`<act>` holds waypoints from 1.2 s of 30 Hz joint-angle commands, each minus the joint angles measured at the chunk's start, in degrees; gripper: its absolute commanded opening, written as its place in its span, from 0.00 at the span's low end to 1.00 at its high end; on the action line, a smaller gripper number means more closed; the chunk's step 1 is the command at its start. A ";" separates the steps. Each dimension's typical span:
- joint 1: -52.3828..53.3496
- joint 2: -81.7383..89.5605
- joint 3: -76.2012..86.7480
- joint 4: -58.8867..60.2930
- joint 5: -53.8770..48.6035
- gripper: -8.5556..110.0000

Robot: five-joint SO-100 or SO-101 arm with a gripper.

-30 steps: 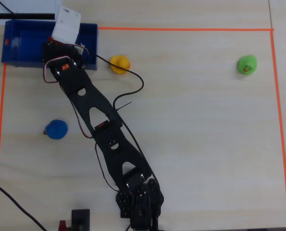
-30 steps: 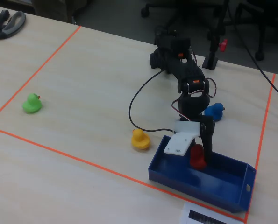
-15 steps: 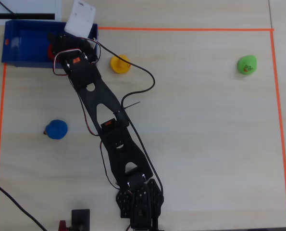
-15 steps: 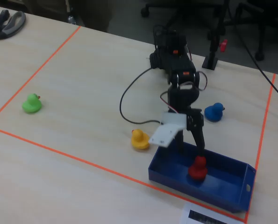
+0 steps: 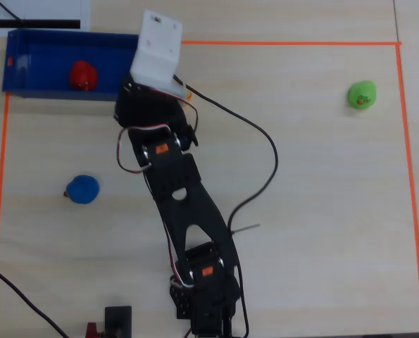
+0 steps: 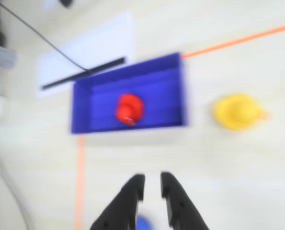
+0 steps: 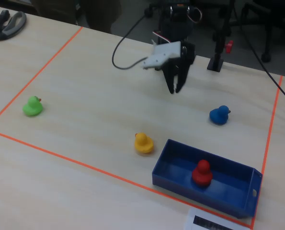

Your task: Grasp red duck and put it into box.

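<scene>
The red duck [image 5: 83, 74] sits upright inside the dark blue box [image 5: 40, 63], nothing touching it. The fixed view has the red duck [image 7: 201, 173] near the middle of the box [image 7: 228, 188]; the wrist view shows this red duck [image 6: 130, 109] in the box [image 6: 161, 96] well ahead of my fingers. My gripper [image 7: 175, 89] hangs high above the table, far back from the box, pointing down. In the wrist view the gripper [image 6: 152, 179] is open by a narrow gap with nothing between its fingers.
A yellow duck [image 7: 143, 143] stands just outside the box's end, also in the wrist view [image 6: 238, 111]. A blue duck [image 5: 82, 189] and a green duck [image 5: 362, 94] sit elsewhere inside the orange tape border [image 5: 286, 43]. White paper [image 6: 89, 48] lies beyond the box.
The gripper let go of the red duck in the box, then rose and pulled back toward the arm's base. The duck stays in the box.
</scene>
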State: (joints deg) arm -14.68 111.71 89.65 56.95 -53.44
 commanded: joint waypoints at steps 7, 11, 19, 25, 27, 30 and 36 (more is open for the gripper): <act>10.90 48.87 45.53 -8.09 -14.94 0.07; 10.99 61.35 63.02 -8.61 -16.00 0.07; 9.58 75.32 84.73 -4.92 -16.96 0.07; 9.49 78.05 88.51 2.90 -15.64 0.07; 8.70 78.05 88.51 6.24 -15.29 0.07; 7.47 78.05 88.51 14.85 -16.00 0.07; 10.46 78.05 88.59 17.58 -15.73 0.07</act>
State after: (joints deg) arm -5.62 190.46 178.51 73.65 -69.87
